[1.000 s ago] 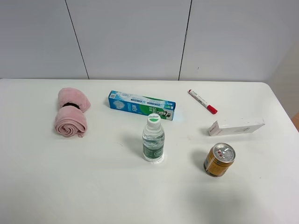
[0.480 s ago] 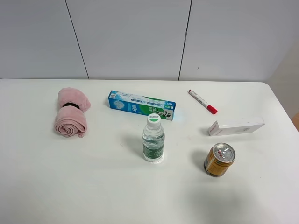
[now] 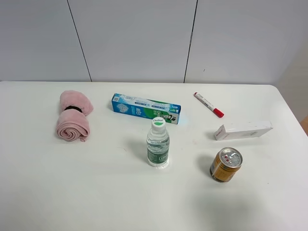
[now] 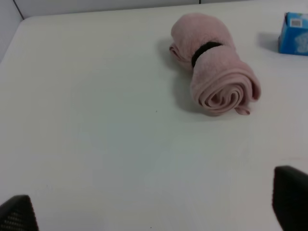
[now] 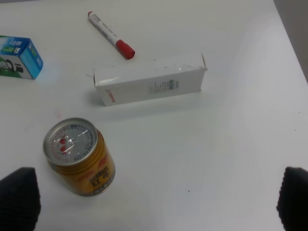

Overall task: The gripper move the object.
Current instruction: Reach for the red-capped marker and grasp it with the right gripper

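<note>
Nothing on the bench [image 3: 96, 192] has moved since the earlier frames. The marker pen [image 3: 208, 104] lies flat near the far edge, toward the far right corner, with its red cap end the nearer one to the white box [image 3: 243, 130] but apart from it. We see the right claw [image 5: 156, 197] spread wide and empty, near the can [image 5: 79, 156]. The left claw [image 4: 154, 207] is also spread and holds nothing, near the pink towel [image 4: 216, 77].

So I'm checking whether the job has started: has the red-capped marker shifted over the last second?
No. The marker lies at the same angle and the same gap from the white box as before.
</note>
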{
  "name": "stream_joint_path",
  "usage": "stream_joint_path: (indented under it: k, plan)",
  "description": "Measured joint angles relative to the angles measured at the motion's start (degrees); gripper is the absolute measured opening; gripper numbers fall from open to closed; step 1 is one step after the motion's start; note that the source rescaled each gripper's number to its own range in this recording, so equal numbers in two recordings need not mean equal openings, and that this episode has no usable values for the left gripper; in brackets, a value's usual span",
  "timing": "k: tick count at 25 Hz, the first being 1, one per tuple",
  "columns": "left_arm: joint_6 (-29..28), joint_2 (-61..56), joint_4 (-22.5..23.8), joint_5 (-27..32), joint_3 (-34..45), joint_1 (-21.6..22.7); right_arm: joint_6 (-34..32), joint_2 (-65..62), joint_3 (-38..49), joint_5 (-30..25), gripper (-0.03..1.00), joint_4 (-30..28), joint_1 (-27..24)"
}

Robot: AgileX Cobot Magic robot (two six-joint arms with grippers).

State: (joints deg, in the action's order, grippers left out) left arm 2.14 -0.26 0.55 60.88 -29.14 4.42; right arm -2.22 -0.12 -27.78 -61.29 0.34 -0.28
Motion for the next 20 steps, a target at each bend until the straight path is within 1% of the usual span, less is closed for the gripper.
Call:
stream_joint_path:
  k: [3,7,9,12,16,20]
  plan:
    - [0.0,0.0,0.0,0.0,0.0,0.0,0.26,2.87,-2.95,-3.51,1.0,-1.01,0.0]
    - [0.0,0.0,0.0,0.0,0.0,0.0,4.62,11.53,-11.74,-7.91,1.0,-5.85,0.0]
    - [0.0,0.0,0.0,0.0,0.0,0.0,6.52,17.26,-17.51,-8.58,1.0,-8.23,0.0]
    - [-0.01,0.0,0.0,0.0,0.0,0.0,7.65,25.98,-25.25,-8.77,1.0,-10.15,0.28]
    - [-0.01,0.0,0.0,0.0,0.0,0.0,8.24,37.88,-33.09,-8.77,1.0,-10.52,0.65]
    - [-0.01,0.0,0.0,0.0,0.0,0.0,9.94,49.35,-38.13,-8.77,1.0,-10.52,0.65]
